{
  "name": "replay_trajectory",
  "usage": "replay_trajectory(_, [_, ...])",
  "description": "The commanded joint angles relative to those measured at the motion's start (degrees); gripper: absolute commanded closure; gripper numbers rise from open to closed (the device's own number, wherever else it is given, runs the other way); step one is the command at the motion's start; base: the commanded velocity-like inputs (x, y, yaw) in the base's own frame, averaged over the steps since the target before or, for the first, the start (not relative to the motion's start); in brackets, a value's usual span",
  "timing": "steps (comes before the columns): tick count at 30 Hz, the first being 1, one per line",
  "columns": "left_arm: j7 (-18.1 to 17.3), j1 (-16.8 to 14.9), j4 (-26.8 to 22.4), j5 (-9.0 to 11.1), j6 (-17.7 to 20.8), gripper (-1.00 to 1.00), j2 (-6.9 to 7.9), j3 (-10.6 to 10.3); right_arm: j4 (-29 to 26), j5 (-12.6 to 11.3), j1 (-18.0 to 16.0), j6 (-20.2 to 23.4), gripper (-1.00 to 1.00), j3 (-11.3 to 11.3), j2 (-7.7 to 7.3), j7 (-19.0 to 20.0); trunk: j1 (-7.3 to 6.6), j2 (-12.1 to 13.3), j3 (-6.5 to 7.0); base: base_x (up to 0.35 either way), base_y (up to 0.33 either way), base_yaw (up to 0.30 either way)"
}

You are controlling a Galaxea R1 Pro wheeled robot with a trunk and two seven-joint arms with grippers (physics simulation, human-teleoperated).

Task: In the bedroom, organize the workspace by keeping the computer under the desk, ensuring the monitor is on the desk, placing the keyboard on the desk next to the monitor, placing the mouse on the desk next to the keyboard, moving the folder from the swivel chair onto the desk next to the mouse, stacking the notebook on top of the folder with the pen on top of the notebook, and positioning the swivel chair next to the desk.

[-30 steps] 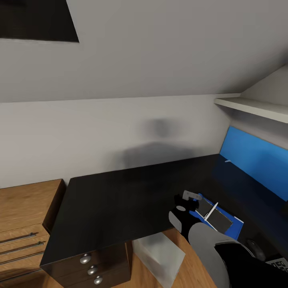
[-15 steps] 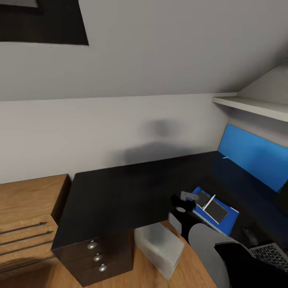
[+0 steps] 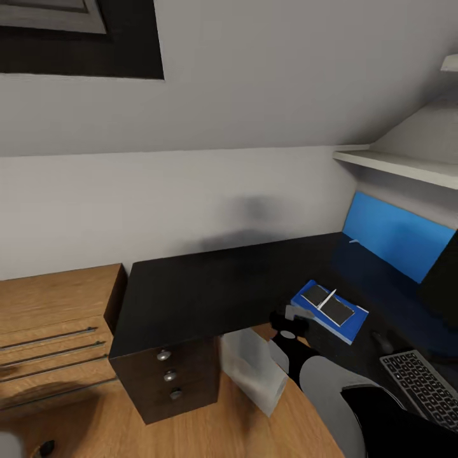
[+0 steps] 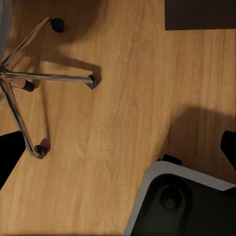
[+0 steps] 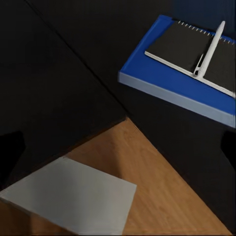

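Desk [image 3: 210, 286]: the head view is sliding across its black surface. Over the last second the whole picture has shifted, so it is my camera that is moving, not the furniture. More of the wooden chest [image 3: 57, 318] is coming into the frame on my left as a result.

Swivel chair [image 4: 19, 78]: its chrome base and casters are showing on the wooden floor in the left wrist view, so I judge it is not yet parked beside the desk.

Computer [image 3: 254, 369]: it is standing on the floor, partly tucked under the surface's edge.

Monitor [image 3: 442, 280]: its dark edge is now entering at the far right, on the surface.

Keyboard [image 3: 420, 385]: this too is newly appearing, lying in front of the monitor.

Folder [image 3: 353, 324]: it is resting flat on the surface with the notebook [image 3: 337, 310] on top.

Mouse [image 3: 381, 340]: I am taking the faint dark shape between folder and keyboard for it, though it is hard to make out.

Pen [image 3: 327, 299]: it is lying across the notebook.

Right gripper [image 5: 118, 147]: its fingers are spread wide and carrying nothing, near the desk's edge and clear of the stack.

Left gripper [image 4: 118, 152]: its fingers are likewise wide and empty, hanging over the floor near the chair's base.

With the stack apparently finished, I judge the chair to be the remaining step.
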Motion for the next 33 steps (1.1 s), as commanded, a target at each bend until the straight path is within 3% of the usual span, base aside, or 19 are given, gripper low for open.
replay_trajectory(1, [0.4, 0.0, -0.1, 0.6, -0.2, -1.0, 0.08, -0.5, 0.2, -0.6, -0.1, -0.4, -1.0, 0.2, 0.02, 0.1, -0.01, -0.1, -0.09, -0.33, 0.031, 0.0])
replay_trajectory(13, [0.4, 0.0, -0.1, 0.6, -0.1, -1.0, 0.22, -0.5, 1.8, -0.1, -0.1, -0.5, -1.0, 0.4, 0.02, 2.6, -0.01, -0.1, -0.09, -0.333, 0.005, 0.0])
replay_trajectory(14, [0.4, 0.0, -0.1, 0.6, -0.1, -1.0, 0.23, -0.5, 4.5, 4.6, 0.0, -0.5, -1.0, 0.9, 0.02, 9.8, -0.01, -0.1, -0.09, -0.312, 0.0, 0.0])
replay_trajectory(17, [0.4, 0.0, -0.1, 0.5, -0.2, -1.0, 0.22, -0.5, 6.1, 5.3, 0.5, -0.6, -1.0, 0.8, 0.02, 11.8, -0.01, -0.1, -0.09, -0.21, 0.0, 0.0])
replay_trajectory(22, [0.4, 0.0, -0.2, 0.3, -0.3, -1.0, 0.04, -0.5, 7.1, 6.0, 5.0, -0.7, -1.0, 0.9, 0.02, 13.4, -0.01, -0.1, -0.09, -0.06, 0.0, 0.0])
replay_trajectory(24, [0.4, 0.0, -0.2, 0.3, -0.4, -1.0, 0.01, -0.6, 7.3, 7.1, 8.3, -0.9, -1.0, 1.0, 0.02, 13.7, -0.01, -0.1, -0.09, -0.021, 0.0, 0.0])
replay_trajectory(25, [0.4, 0.0, -0.2, 0.3, -0.4, -1.0, 0.04, -0.6, 7.4, 10.5, 12.4, -1.5, -1.0, 1.0, 0.02, 13.9, -0.23, 0.3, 0.09, -0.008, 0.0, 0.0])
replay_trajectory(29, [0.4, 0.0, -0.2, 0.3, -0.4, -1.0, 0.09, -0.5, 7.5, 14.7, 16.2, -3.0, -1.0, 1.0, 0.02, 14.0, -1.11, 1.9, 0.81, -0.005, 0.0, 0.0])
replay_trajectory(33, [0.5, 0.0, -0.2, 0.4, -0.4, -1.0, 0.18, -0.5, 7.5, 18.7, 22.3, -5.8, -1.0, 0.9, 0.02, 14.0, -1.99, 3.5, 1.53, -0.001, 0.0, 0.0])
